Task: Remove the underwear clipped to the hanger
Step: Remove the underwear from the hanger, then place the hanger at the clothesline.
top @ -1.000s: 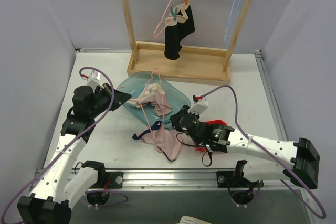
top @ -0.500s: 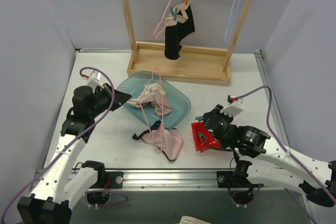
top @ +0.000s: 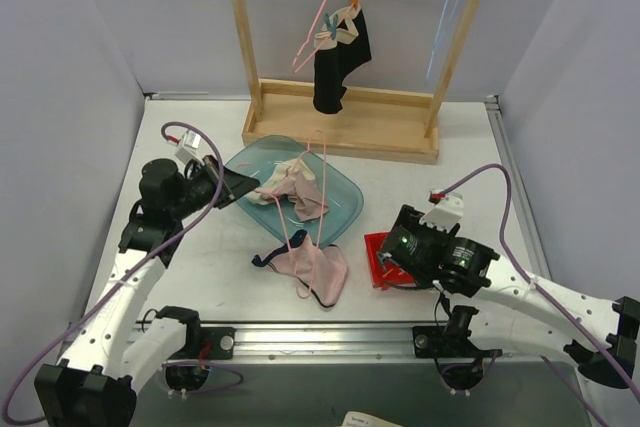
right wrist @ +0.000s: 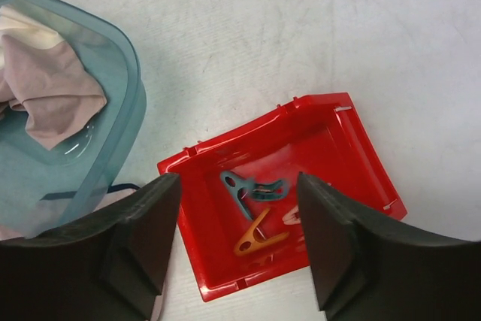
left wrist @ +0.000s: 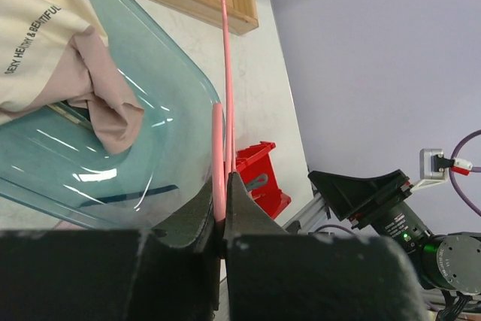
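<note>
Underwear lies in three places. One pair of black briefs hangs clipped on the wooden rack at the far end of the table. A pale bundle sits in the blue-green tray. One pair of pale pink briefs with dark trim is spread flat on the table just in front of the tray.

The left gripper is clenched on one end of the pink hanger, at the tray's left side. The hanger's wire runs out over the tray's near rim and down onto the pink briefs. Whether any pin joins them there is too small to tell.

The right gripper hangs released, jaws wide, over the red bin, which holds a few loose clothespins.

The pink briefs lie to the left of that open gripper, just past the bin, with their long side roughly across the table. The right arm looks the nearer and freer one for a pull or a pin. The table around the cloth is flat and bare, so the approach seems open; the tray's rim and the wire are the things to avoid.
</note>
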`<move>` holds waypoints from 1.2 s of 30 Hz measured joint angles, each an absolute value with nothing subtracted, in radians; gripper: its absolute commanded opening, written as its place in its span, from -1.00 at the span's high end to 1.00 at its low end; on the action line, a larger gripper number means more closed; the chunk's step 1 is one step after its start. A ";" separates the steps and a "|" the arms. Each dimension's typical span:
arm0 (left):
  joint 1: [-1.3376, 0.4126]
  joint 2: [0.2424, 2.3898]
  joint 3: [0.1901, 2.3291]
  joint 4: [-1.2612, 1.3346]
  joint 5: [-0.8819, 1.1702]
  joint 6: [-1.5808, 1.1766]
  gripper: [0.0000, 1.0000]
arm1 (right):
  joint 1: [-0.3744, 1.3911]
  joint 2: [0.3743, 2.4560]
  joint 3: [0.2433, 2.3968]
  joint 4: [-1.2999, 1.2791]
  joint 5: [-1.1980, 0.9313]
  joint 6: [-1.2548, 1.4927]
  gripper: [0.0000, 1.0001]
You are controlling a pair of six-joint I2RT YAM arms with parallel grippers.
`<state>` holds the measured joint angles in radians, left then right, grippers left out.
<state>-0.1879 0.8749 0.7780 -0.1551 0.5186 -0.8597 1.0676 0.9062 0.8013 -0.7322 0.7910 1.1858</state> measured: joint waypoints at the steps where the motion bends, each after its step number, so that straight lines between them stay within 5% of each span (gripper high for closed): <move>1: -0.188 0.884 0.783 -0.163 0.527 -0.854 0.94 | 1.068 0.902 0.802 -0.734 0.795 1.182 -0.35; 10: -0.188 0.927 0.886 -0.306 0.487 -0.781 0.94 | 1.068 0.880 0.836 -0.620 0.746 0.953 -0.40; 22: -0.401 1.119 1.275 -0.587 0.052 -0.724 0.94 | 1.172 1.116 1.066 -0.344 0.472 0.491 -0.57; 36: -0.435 1.237 1.357 -0.662 -0.112 -0.729 0.94 | 1.419 1.502 1.196 -0.299 0.552 0.457 -0.65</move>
